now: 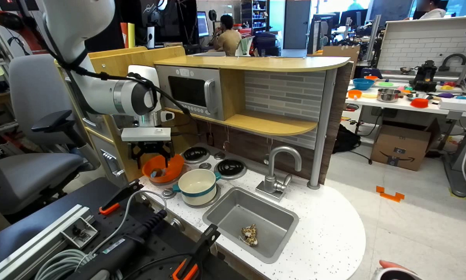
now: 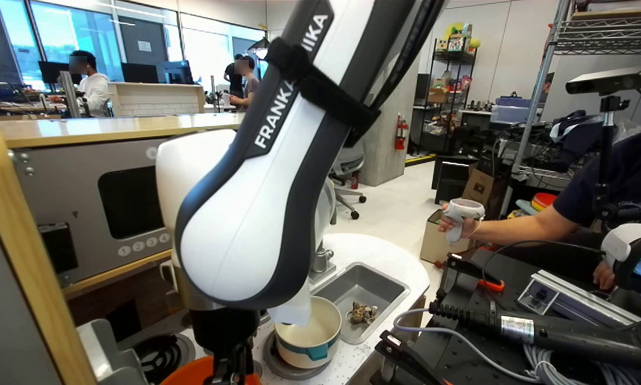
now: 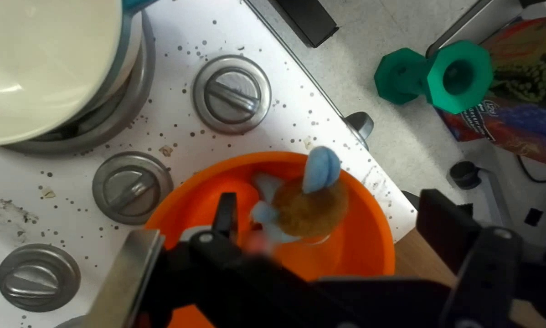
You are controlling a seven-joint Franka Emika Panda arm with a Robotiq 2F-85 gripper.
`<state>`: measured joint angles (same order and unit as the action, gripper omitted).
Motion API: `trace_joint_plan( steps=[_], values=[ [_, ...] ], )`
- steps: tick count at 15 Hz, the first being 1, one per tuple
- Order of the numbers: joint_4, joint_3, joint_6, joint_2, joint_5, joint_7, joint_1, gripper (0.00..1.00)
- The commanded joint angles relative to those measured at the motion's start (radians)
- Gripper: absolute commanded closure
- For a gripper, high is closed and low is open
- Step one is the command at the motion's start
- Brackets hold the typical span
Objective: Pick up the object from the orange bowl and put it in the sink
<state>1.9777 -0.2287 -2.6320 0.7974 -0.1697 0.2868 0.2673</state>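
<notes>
The orange bowl (image 1: 174, 168) sits on the far-left burner in an exterior view; its edge also shows in an exterior view (image 2: 184, 374) and it fills the middle of the wrist view (image 3: 368, 228). A soft brown and pale-blue toy (image 3: 307, 212) lies in it, small in an exterior view (image 1: 158, 172). My gripper (image 1: 153, 161) is open and points down over the bowl. Its fingers (image 3: 330, 207) stand wide apart around the toy in the wrist view, with nothing between them held. The sink (image 1: 266, 212) holds a leopard-spotted toy (image 1: 249, 235); both show in both exterior views.
A cream pot (image 1: 197, 182) with teal handles stands between bowl and sink. The faucet (image 1: 274, 167) rises behind the sink. A shelf and microwave (image 1: 190, 91) stand close behind the arm. Stove knobs (image 3: 232, 94) lie beside the bowl. A black table with cables (image 1: 139, 233) borders the front.
</notes>
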Motion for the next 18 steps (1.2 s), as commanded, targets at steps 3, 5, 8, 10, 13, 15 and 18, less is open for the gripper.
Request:
trace_joint_plan(
  steps=[3,5,8,10,13,15,18],
  values=[
    [-0.096,-0.007,-0.008,0.095,0.001,-0.036,0.019,0.0],
    [-0.119,-0.013,-0.005,0.113,0.005,-0.035,0.015,0.0],
    [-0.161,-0.025,0.02,0.138,0.033,-0.042,-0.007,0.25],
    [-0.175,-0.019,0.016,0.143,0.034,-0.044,-0.006,0.35],
    [-0.19,-0.017,0.016,0.148,0.032,-0.048,-0.007,0.58],
    [-0.193,-0.013,0.015,0.149,0.029,-0.054,-0.004,0.73],
    [-0.188,-0.005,0.009,0.147,0.023,-0.063,0.002,0.95]
  ],
)
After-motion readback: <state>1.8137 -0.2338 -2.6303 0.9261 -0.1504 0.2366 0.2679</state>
